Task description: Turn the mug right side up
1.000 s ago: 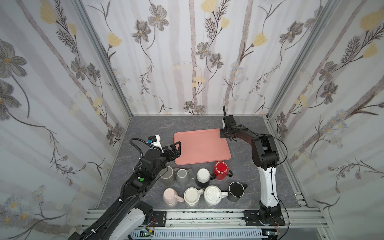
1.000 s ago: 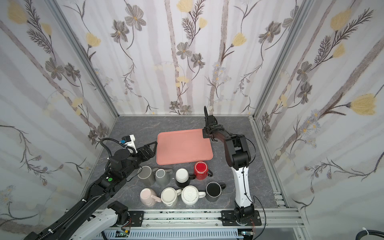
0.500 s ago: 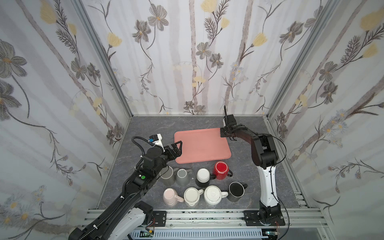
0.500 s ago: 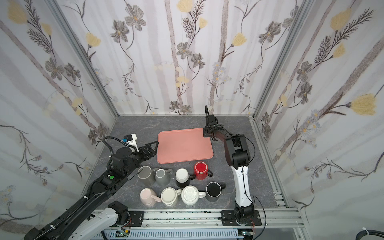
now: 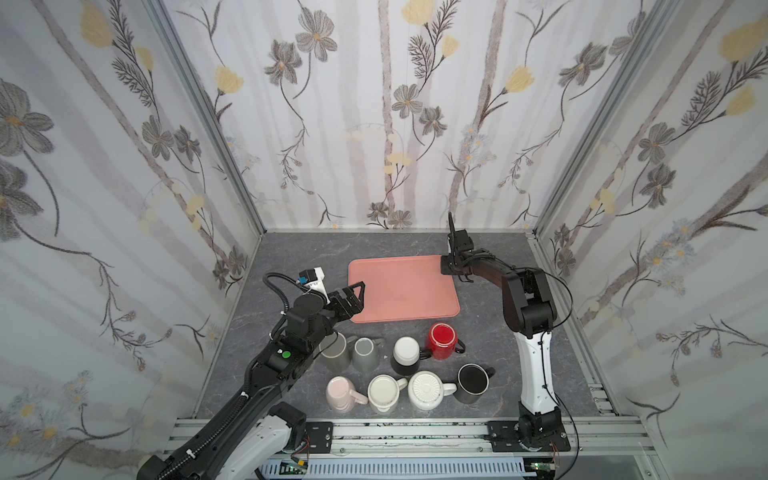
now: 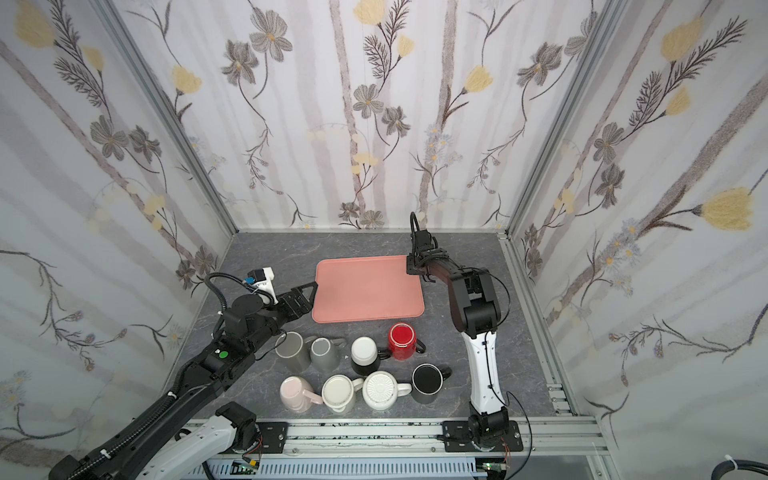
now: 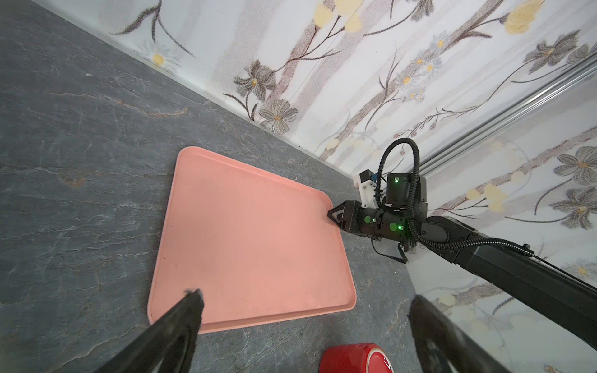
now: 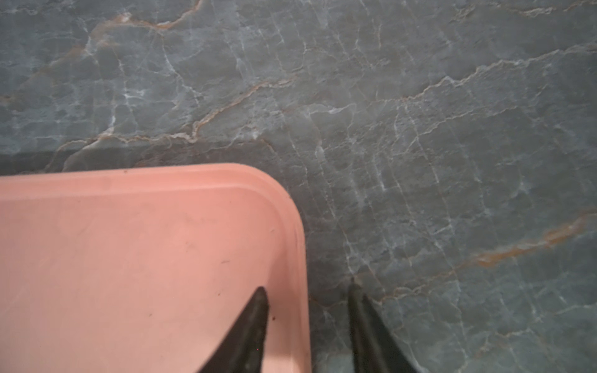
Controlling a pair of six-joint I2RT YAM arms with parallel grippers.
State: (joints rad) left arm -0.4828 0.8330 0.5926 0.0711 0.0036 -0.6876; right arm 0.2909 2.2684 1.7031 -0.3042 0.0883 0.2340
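Note:
Several mugs stand in two rows in front of a pink tray (image 5: 403, 291). The red mug (image 5: 442, 338) is bottom up, its foot ring showing in the left wrist view (image 7: 355, 358). A black mug (image 5: 471, 380) at the right end of the front row shows its dark inside. My left gripper (image 5: 351, 297) hangs open over the table at the tray's near left corner, holding nothing (image 7: 305, 297). My right gripper (image 5: 444, 270) is open at the tray's far right corner. One finger (image 8: 255, 310) is over the tray (image 8: 129, 258), the other over the table.
Two grey mugs (image 5: 334, 351) (image 5: 365, 353) sit right under my left arm. A white-and-black mug (image 5: 406, 353), a pink one (image 5: 338, 392), a cream one (image 5: 383, 392) and a white ribbed one (image 5: 424, 390) fill the rows. Papered walls enclose three sides.
My right gripper, shut at the tray's far corner before, now has its fingers apart. My left gripper has crept a little toward the tray.

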